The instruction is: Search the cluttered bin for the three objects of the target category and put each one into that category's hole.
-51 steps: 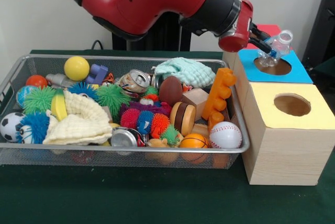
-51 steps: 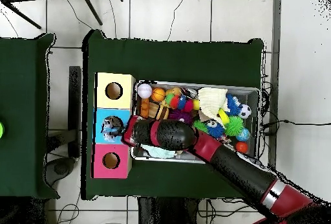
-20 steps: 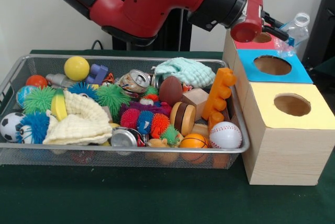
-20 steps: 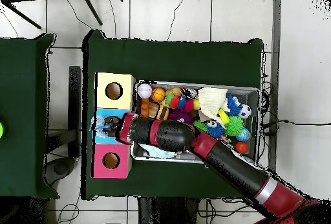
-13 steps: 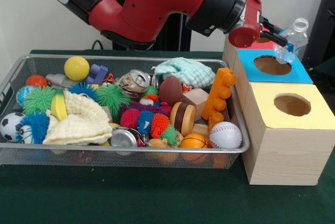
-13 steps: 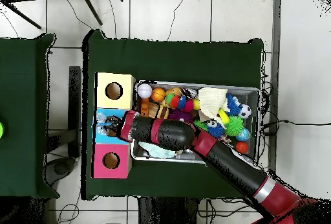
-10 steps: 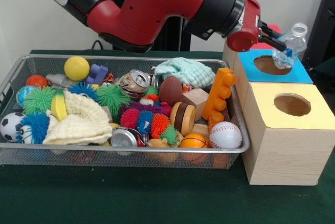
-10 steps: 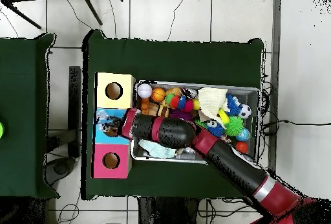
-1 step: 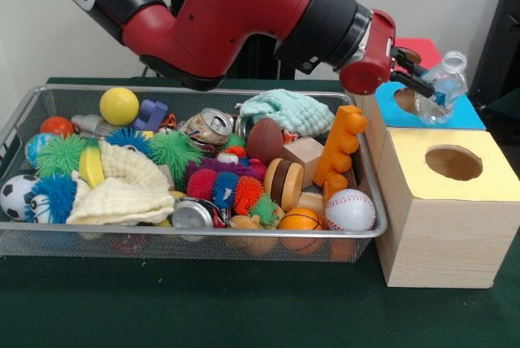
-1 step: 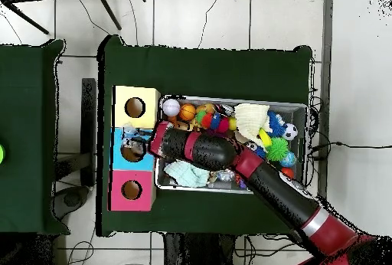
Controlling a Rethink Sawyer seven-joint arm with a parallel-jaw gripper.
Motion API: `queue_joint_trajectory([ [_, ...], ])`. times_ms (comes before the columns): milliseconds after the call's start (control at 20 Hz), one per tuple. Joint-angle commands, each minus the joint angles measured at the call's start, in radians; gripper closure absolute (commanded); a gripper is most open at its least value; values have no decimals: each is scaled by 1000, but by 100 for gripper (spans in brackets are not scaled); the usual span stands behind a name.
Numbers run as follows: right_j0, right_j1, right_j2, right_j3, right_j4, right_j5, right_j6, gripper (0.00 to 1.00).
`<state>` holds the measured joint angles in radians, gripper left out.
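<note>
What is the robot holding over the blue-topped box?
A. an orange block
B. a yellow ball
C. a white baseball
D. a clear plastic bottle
D: the gripper holds a crumpled clear plastic bottle over the blue-topped wooden box, beside its round hole.

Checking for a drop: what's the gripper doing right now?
Gripper: shut on the clear plastic bottle, held over the blue-topped box.
</note>
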<state>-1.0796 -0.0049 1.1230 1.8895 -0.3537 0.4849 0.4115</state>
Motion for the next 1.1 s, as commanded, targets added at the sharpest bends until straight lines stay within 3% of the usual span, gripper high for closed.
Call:
queue_joint_trajectory([
  [50, 37, -90, -111, -169, -3, 152, 41, 0],
  [200, 60, -132, -141, -168, 1, 176, 72, 0],
  [800, 55, -145, -140, -144, 24, 170, 88, 0],
  [1100, 57, -184, -141, -134, 45, 194, 110, 0],
])
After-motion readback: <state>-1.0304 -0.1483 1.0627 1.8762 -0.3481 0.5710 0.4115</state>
